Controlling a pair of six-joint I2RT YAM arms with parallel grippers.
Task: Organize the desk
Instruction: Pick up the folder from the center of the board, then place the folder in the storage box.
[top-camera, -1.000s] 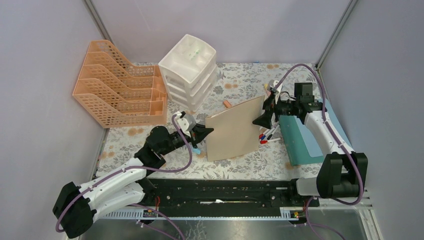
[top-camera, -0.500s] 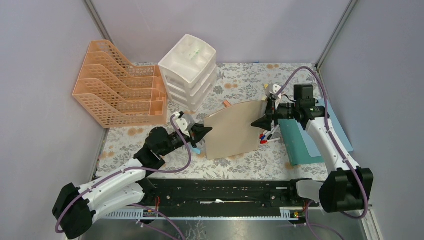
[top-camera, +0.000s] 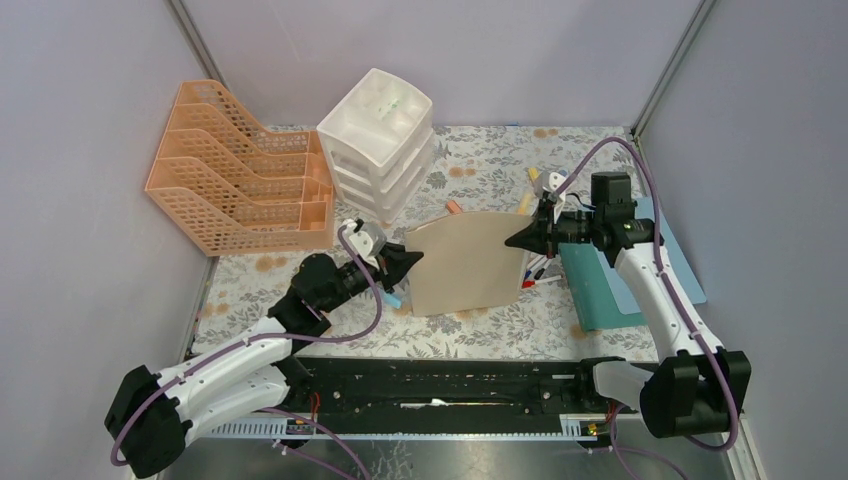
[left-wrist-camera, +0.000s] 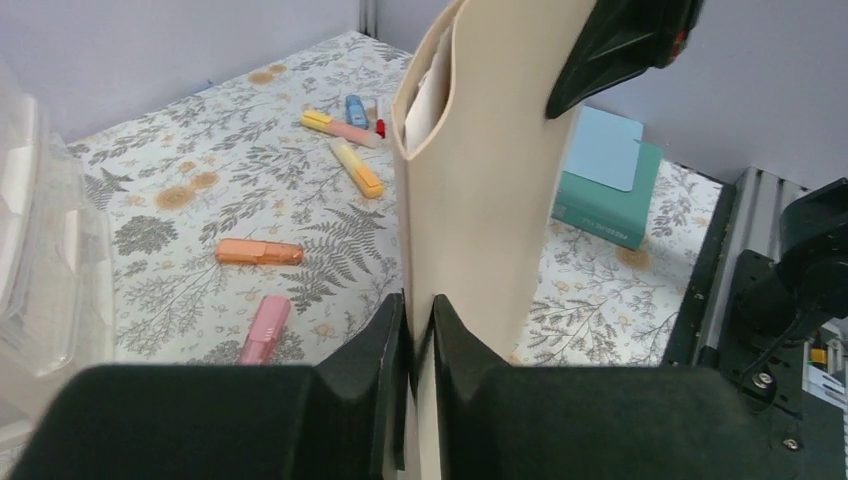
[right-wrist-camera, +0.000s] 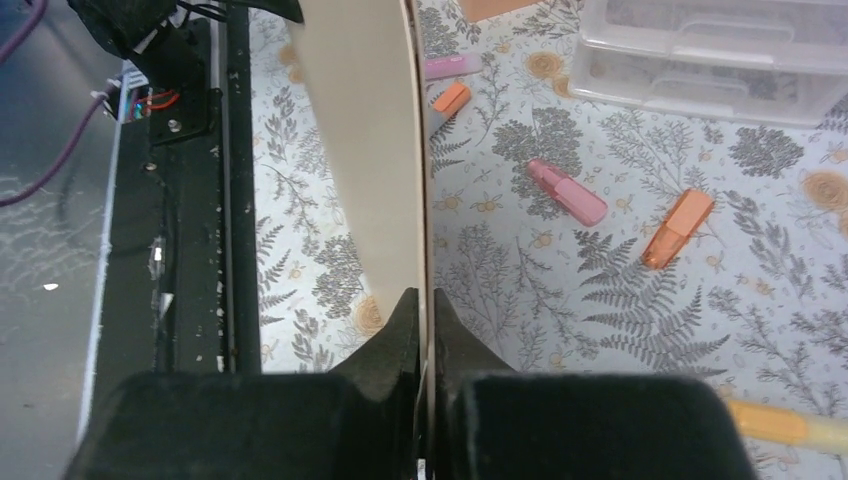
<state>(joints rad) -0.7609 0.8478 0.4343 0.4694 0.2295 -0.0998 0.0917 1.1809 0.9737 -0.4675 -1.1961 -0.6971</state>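
A tan paper folder (top-camera: 468, 265) hangs on edge above the desk (top-camera: 480, 165), a fern-and-flower cloth. My left gripper (top-camera: 415, 258) is shut on its left edge; in the left wrist view the jaws (left-wrist-camera: 420, 305) pinch the folder (left-wrist-camera: 490, 200), which bows open at the far end with white sheets inside. My right gripper (top-camera: 512, 241) is shut on the opposite edge, its jaws (right-wrist-camera: 424, 300) clamping the thin folder (right-wrist-camera: 365, 150). Loose markers lie on the cloth: orange (left-wrist-camera: 259, 252), pink (left-wrist-camera: 262, 330), yellow (left-wrist-camera: 357, 168).
A peach file rack (top-camera: 235, 180) stands at the back left with a white drawer unit (top-camera: 378, 140) beside it. A teal book (top-camera: 600, 285) topped by a light blue sheet lies at the right. Pens (top-camera: 535, 275) lie under the folder's right end. A black rail (top-camera: 440, 385) runs along the near edge.
My right gripper has gone from open to shut on the folder's right edge. The folder's right end has stayed about where it was; the left grip has held.
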